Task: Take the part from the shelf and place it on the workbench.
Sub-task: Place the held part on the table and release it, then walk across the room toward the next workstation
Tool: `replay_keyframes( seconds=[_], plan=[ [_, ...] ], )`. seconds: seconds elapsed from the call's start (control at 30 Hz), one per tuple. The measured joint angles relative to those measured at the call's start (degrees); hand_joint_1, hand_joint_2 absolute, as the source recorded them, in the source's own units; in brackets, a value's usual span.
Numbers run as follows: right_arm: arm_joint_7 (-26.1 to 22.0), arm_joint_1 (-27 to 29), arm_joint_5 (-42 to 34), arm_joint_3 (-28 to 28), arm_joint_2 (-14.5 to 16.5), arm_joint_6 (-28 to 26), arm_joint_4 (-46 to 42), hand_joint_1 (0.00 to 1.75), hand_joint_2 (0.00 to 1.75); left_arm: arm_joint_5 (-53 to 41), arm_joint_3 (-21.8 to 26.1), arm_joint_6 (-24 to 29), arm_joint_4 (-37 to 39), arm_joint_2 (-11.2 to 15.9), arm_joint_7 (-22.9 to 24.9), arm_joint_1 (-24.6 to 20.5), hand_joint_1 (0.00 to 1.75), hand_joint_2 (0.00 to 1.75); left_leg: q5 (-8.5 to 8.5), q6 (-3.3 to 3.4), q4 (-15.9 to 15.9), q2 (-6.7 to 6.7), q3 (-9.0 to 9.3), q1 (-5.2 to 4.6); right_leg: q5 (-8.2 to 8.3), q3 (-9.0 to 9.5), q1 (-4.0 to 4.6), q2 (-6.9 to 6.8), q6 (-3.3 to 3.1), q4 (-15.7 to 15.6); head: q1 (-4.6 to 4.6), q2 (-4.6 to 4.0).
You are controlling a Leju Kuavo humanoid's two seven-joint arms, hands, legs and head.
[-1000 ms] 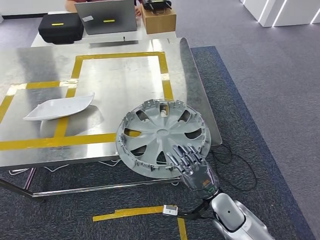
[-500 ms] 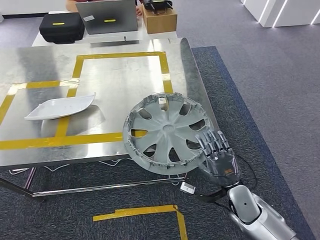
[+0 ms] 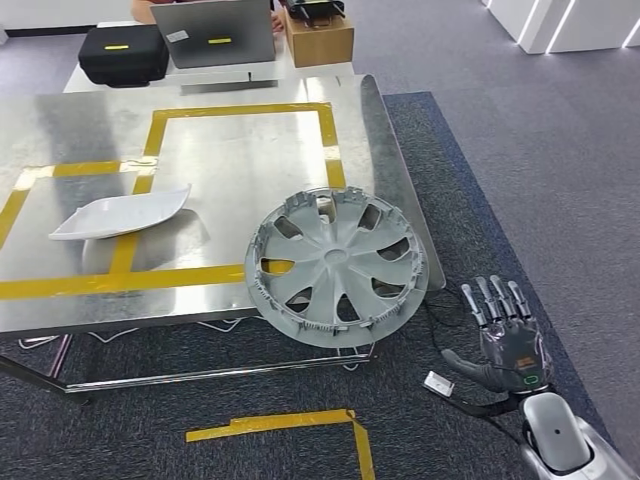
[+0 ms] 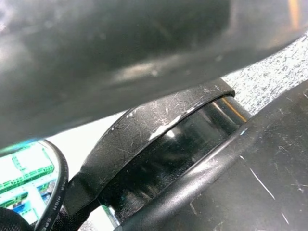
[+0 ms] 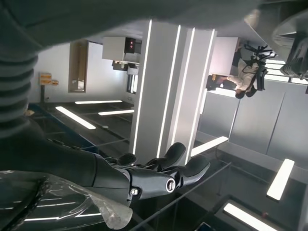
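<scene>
Grey wheel cover (image 3: 336, 265) overhanging the surface (image 3: 226, 170) edge, my right hand (image 3: 507, 345) at its 4 o'clock, apart, fingers spread, empty, left hand's state indeterminable.

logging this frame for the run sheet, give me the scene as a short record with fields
part: grey wheel cover, lying on the near right corner of the workbench, its near edge overhanging
right hand: holds nothing, fingers apart, over the carpet to the right of the wheel cover
other item on bench: white panel, left of the wheel cover, across the yellow tape
behind bench: black case, cardboard box
task state: part rests on the workbench
</scene>
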Motion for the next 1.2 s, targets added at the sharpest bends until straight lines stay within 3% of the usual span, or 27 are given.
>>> replay_keyframes(
  seconds=[0.2, 0.47, 0.63, 0.77, 0.97, 1.07, 1.13, 1.2],
  plan=[
    [-4.80, 1.51, 0.01, -5.38, 1.90, 0.00, -1.96, 0.00, 0.00, 0.01, 0.09, -0.17, 0.00, -0.02, -0.73, 0.00, 0.00, 0.00, 0.02, 0.00, 0.00, 0.01, 0.00, 0.00, 0.01, 0.00, 0.00, 0.01, 0.00, 0.00, 0.00, 0.00],
    [-5.79, 1.60, 0.01, -6.17, 2.26, 0.00, -2.40, 0.00, 0.00, 0.01, 0.09, -0.37, 0.00, -0.03, -1.15, 0.00, 0.00, 0.00, 0.03, 0.00, 0.00, 0.01, 0.01, 0.00, 0.01, 0.00, 0.00, 0.01, 0.00, 0.00, -0.01, 0.00],
    [-10.04, 1.58, -0.01, -9.65, 3.97, 0.00, -4.91, 0.00, 0.00, 0.16, 0.13, -1.35, 0.00, -0.32, -2.07, -0.02, 0.00, 0.00, 0.03, 0.00, 0.00, 0.01, 0.03, 0.00, 0.01, 0.00, 0.00, 0.01, 0.00, 0.00, 0.00, 0.00],
    [-10.41, 1.55, -0.01, -10.17, 4.52, 0.00, -5.40, 0.00, 0.00, 0.16, 0.15, -1.36, 0.00, -0.33, -2.03, -0.02, 0.00, 0.00, 0.02, 0.01, 0.02, 0.01, 0.02, -0.01, 0.02, -0.01, -0.01, 0.01, 0.01, -0.01, 0.01, 0.00],
    [-10.78, 1.51, -0.01, -10.37, 5.04, 0.00, -5.57, 0.00, 0.00, 0.07, 0.21, -1.32, 0.00, -0.23, -1.80, -0.02, 0.00, 0.00, -0.09, 0.26, 0.37, 0.00, -0.19, -0.15, 0.20, -0.05, -0.12, -0.01, 0.31, -0.08, -0.02, 0.00],
    [-10.80, 1.53, -0.01, -10.68, 5.28, 0.00, -5.78, 0.00, 0.00, -0.02, 0.27, -1.32, 0.00, -0.22, -1.76, -0.02, 0.00, 0.00, 0.34, 0.74, 0.34, 0.01, -0.20, -0.19, 0.65, -0.02, -0.18, -0.02, 0.76, -0.19, -0.02, 0.00],
    [-10.63, 1.62, -0.01, -11.02, 5.42, 0.00, -5.92, 0.00, 0.00, -0.02, 0.30, -1.32, 0.00, -0.31, -1.76, -0.07, 0.00, 0.00, 1.23, 1.27, -0.49, 0.16, -0.17, 0.08, -0.28, -0.44, -0.17, 0.11, 1.14, 0.38, 0.04, 0.00],
    [-10.16, 1.73, -0.01, -11.45, 5.55, 0.00, -5.95, 0.00, 0.00, -0.01, 0.33, -1.31, 0.00, -0.38, -1.76, -0.11, 0.00, 0.00, 2.11, 1.73, -1.21, 0.30, -0.53, 0.37, -3.98, -2.16, -0.23, 0.27, 1.51, 4.65, 0.20, 0.00]
  ],
)
